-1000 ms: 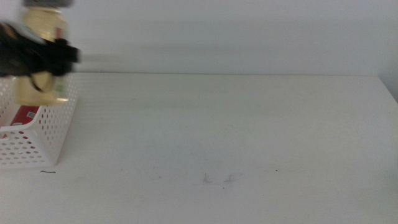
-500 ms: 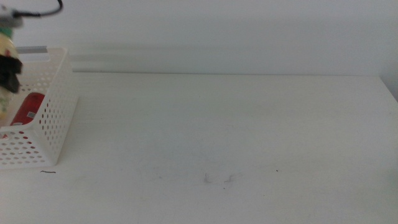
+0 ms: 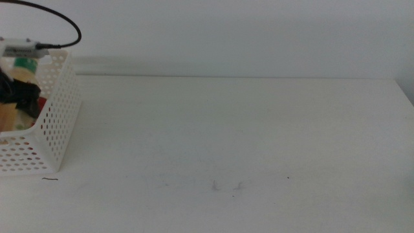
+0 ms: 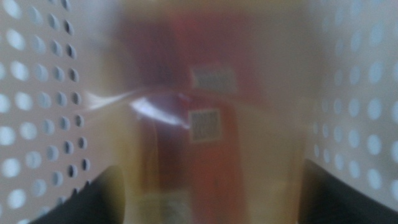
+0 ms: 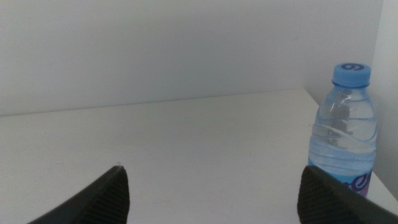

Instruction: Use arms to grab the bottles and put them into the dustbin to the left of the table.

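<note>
- Middle view: the white perforated dustbin (image 3: pixel 55 123) is seen at the far left edge of the white tabletop (image 3: pixel 246 136), partly cut off by the picture's edge.
- The left pincer (image 3: pixel 16 97) is seen as a dark shape down inside the dustbin, with a black cable arching above it.
- The yellow-liquid bottle (image 3: pixel 14 90) is seen inside the dustbin at the pincer; its green neck label shows just above the rim. A bit of red shows beside it.
- Left wrist view: the yellow-liquid bottle (image 4: pixel 211 124) fills the space between the two dark jaws and is being let go by them, both jaws being opened. Perforated dustbin walls (image 4: pixel 37 112) are seen on both sides.
- The red can (image 4: pixel 205 124) is seen blurred through the yellow liquid, lying in the dustbin beyond the bottle; two pale label patches are visible on it.
- Right wrist view: the right pincer (image 5: pixel 211 199) is held open, jaws wide apart, with nothing between them.
- A clear water bottle (image 5: pixel 345 134) with a blue cap stands upright on the tabletop near its corner, close to one jaw but not touched by it.
- Faint dark scuff marks (image 3: pixel 226 186) are seen on the tabletop's near part.
</note>
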`<act>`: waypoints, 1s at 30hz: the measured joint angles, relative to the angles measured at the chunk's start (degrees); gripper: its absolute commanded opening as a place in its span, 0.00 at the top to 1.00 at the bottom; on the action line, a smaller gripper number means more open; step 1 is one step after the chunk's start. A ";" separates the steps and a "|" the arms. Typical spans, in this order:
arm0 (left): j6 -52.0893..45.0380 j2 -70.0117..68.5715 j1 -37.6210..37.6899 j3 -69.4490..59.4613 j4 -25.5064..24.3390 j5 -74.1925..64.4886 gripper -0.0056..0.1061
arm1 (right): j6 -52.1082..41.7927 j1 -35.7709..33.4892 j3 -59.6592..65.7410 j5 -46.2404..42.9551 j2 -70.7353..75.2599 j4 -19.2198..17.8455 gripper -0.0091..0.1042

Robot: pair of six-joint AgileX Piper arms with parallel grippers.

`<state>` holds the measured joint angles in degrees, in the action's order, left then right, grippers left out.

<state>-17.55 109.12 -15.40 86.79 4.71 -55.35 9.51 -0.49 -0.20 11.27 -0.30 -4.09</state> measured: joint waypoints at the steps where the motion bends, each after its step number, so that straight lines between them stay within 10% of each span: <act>1: 0.00 -0.41 0.00 -0.01 0.00 0.12 0.11 | 0.00 0.00 0.00 0.00 0.00 0.00 0.22; 10: -1.28 -15.04 4.88 0.34 1.01 -4.91 0.11 | 0.00 0.00 0.00 0.00 0.00 0.00 0.22; 22: -10.28 -40.57 21.79 4.26 27.31 -14.09 0.11 | 0.00 0.00 0.00 0.00 0.00 0.00 0.22; 30: -13.55 -45.13 26.88 7.74 31.92 -14.56 0.11 | 0.00 0.00 0.00 0.00 0.00 0.00 0.22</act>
<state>-31.11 63.98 11.48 94.53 36.63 -69.91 9.51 -0.49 -0.20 11.27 -0.30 -4.09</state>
